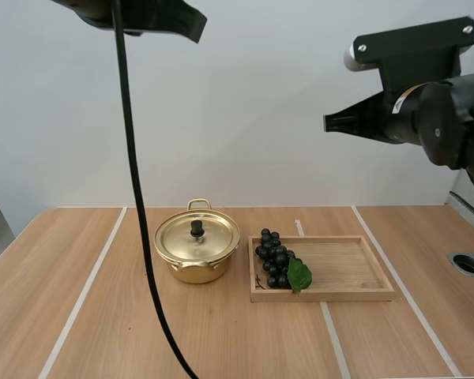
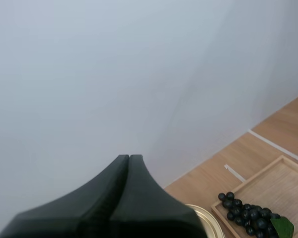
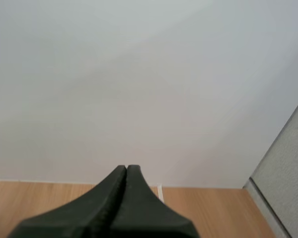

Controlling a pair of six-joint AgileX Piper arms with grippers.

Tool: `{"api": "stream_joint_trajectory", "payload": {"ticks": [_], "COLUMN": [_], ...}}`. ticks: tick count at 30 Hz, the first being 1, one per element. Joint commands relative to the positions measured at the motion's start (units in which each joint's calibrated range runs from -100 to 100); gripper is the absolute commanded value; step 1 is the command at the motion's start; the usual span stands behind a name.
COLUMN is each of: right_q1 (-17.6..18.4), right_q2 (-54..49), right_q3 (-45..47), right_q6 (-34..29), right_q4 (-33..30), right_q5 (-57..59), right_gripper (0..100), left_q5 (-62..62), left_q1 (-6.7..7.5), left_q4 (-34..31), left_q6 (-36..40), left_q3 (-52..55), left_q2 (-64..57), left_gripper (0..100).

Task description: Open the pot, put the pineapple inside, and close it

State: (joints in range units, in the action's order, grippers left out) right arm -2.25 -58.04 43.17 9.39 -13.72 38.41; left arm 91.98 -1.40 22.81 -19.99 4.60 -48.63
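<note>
Hovering high, pot already opened and closed again.
Fingers pressed together and empty on left gripper (image 2: 129, 157) and right gripper (image 3: 126, 168); the round golden lidded metal pot (image 1: 197, 253) stands just beside the shallow wooden tray (image 1: 355, 294) holding dark grapes (image 1: 275, 259). Next, both grippers must stay clear of the black lid knob (image 1: 197, 228).
</note>
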Motion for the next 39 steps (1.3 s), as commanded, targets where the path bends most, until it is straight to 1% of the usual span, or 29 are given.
{"api": "stream_joint_trajectory", "payload": {"ticks": [1,5,7,11,15,19,22,25,29,33,34,37,39], "right_q1": [-0.31,-0.31,-0.31,-0.31,-0.31,-0.31,-0.31,-0.31,-0.31,-0.31,-0.31,-0.31,-0.31], "right_q2": [-5.67,-11.26,-14.33,-19.23,-21.63,-21.88,-21.19,-21.07,-21.07,-21.07,-21.07,-21.07,-21.07], "right_q3": [0.15,0.15,0.15,0.15,0.15,0.15,0.15,0.15,0.15,0.15,0.15,0.15,0.15], "right_q6": [-0.10,0.73,1.28,1.28,1.40,1.40,1.40,1.40,1.40,1.40,1.40,1.51,4.17], "right_q4": [-1.61,-3.17,-3.87,-3.63,-0.48,6.72,12.85,16.12,16.05,16.06,16.06,15.14,14.99], "right_q5": [1.57,3.41,2.53,0.45,0.66,0.66,0.66,3.76,10.66,20.82,22.21,22.40,22.40], "right_gripper": [0,0,0,0,0,0,0,0,0,0,0,0,0], "left_q5": [-2.27,-3.78,-4.54,-10.52,-14.12,-17.00,-20.41,-25.95,-35.75,-44.01,-45.16,-45.41,-44.07], "left_q1": [-0.07,-0.07,-0.07,-0.07,-0.07,-0.07,-0.07,-0.07,-0.29,-1.79,-2.07,-2.16,-2.16], "left_q4": [-0.83,-3.09,-5.33,-10.68,-16.92,-21.85,-23.48,-24.82,-25.30,-24.99,-24.72,-24.30,-24.30], "left_q6": [2.66,5.61,7.40,11.70,15.62,19.26,19.25,19.16,19.16,19.53,19.53,19.53,19.53], "left_q3": [-0.14,-0.04,-0.04,3.12,8.04,15.48,21.71,28.36,37.93,45.16,46.59,48.99,49.84], "left_q2": [-4.57,-10.69,-13.27,-18.99,-24.42,-27.91,-29.27,-29.45,-29.45,-29.24,-29.09,-28.97,-29.08], "left_gripper": [0,0,0,0,0,0,0,0,0,0,0,0,0]}}
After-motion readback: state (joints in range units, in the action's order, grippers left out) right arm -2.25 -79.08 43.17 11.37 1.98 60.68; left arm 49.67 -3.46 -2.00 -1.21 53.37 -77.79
